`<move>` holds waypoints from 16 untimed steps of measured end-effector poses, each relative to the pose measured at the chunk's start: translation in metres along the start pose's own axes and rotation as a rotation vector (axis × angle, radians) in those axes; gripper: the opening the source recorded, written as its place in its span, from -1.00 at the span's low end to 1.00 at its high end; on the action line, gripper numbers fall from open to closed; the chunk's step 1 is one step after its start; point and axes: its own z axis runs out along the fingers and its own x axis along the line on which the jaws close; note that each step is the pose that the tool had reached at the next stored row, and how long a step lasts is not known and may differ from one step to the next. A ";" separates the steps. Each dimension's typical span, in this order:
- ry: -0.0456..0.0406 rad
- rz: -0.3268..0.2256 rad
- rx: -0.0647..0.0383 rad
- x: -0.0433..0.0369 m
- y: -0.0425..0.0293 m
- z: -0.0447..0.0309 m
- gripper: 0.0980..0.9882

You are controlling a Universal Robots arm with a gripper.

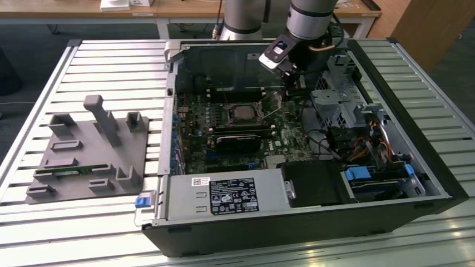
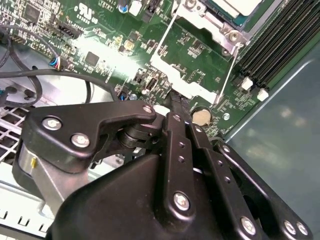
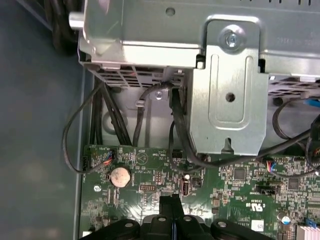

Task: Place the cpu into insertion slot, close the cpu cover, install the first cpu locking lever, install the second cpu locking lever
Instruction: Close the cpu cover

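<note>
The computer case (image 1: 297, 233) lies open on the slatted desk (image 1: 97, 61), with a grey fixture block (image 1: 89, 150) on the desk toward the exterior view's left. The arm reaches down into the case, and the pincer (image 1: 291, 93) is positioned over the motherboard (image 1: 222, 150), just beside the insertion slot (image 1: 241, 114) on the exterior view's right. In the second wrist view, the cpu (image 2: 237, 5) is seated in the slot, its pale top visible inside the metal rim. The cpu cover (image 2: 190, 86) is not closed over the cpu. The thin silvery frame extends outward from the slot's edge toward the pincer, and green circuit board is visible through its square window. The pincer (image 2: 175, 100) is clenched, with its black fingers (image 2: 180, 145) pressed together and no gap between them. The tip is at the free edge of the cover. Whether it touches the frame cannot be determined. In the first wrist view, the clenched pincer (image 3: 172, 200) is just above the board, near a round coin cell (image 3: 120, 176). A metal drive bracket (image 3: 230, 90) and black cables (image 3: 100, 120) are located beyond it. The long black memory slots (image 2: 280, 45) run alongside the insertion slot, on the side toward the near case wall in the second wrist view.
</note>
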 end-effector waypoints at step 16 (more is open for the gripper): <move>0.0006 0.000 0.000 0.0009 -0.0266 -0.0022 -0.98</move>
